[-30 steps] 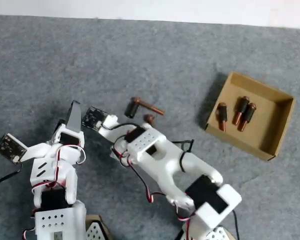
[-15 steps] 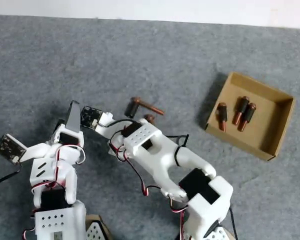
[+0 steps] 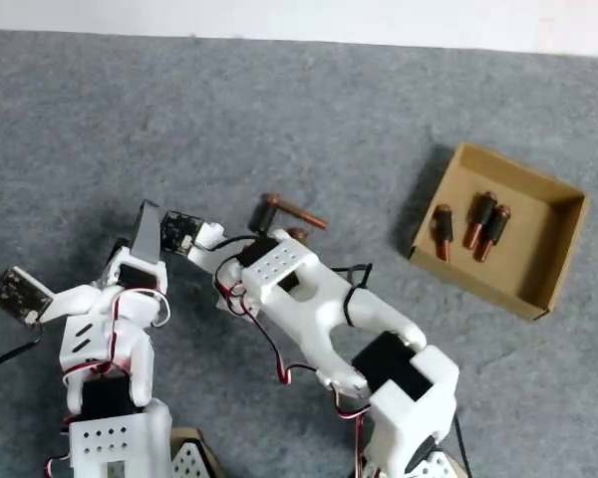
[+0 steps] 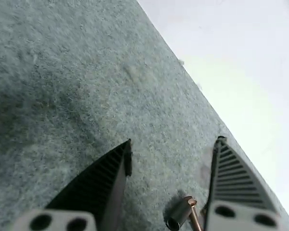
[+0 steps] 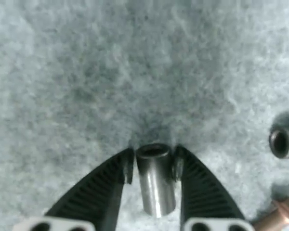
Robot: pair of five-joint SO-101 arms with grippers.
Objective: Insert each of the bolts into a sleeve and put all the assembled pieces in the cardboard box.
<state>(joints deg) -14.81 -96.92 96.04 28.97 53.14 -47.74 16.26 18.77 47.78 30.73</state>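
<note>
My right gripper is closing around a dark sleeve on the grey carpet. The right arm stretches left across the table, its wrist close beside my left gripper. My left gripper stands open over the carpet with nothing between its fingers. A second dark sleeve lies on the carpet with a copper bolt against it, and another bolt lies at the arm's edge. The cardboard box at the right holds three assembled pieces.
Grey carpet covers the table, and a white wall runs along its far edge. The loose sleeve and a bolt lie to one side of my right gripper. The same sleeve lies on the carpet, seen between my left fingers' bases.
The right arm has come down a little, its gripper partly closing around the sleeve. The left arm has stayed where it was.
</note>
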